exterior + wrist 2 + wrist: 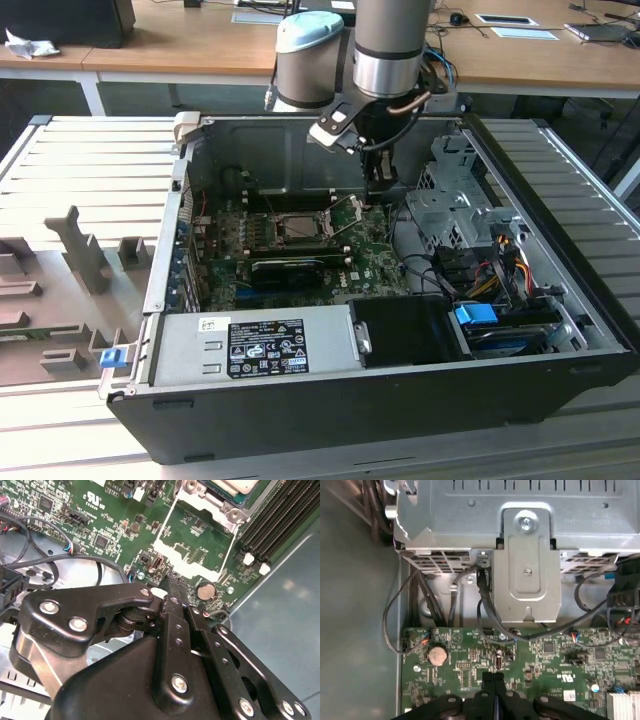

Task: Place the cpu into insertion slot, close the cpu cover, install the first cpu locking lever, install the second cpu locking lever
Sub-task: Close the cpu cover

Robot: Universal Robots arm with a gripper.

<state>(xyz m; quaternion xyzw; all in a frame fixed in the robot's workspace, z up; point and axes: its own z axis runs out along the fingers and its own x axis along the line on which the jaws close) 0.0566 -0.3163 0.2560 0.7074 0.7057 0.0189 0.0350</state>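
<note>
Computer case of black metal [350,415] lying open, green circuit board [372,265] inside, small pale silvery square cpu [237,484] seated in the metal-rimmed square insertion slot [220,502], thin silvery frame-shaped cpu cover [172,552] swung open beside it, black gripper [172,582] with jaws pressed together on nothing, tips close over the board near a round coin battery [205,590].

Drive cage [455,205], cables [485,605], open cpu cover [187,564] obstruct.

Bright even light, soft shadows, mild glare
</note>
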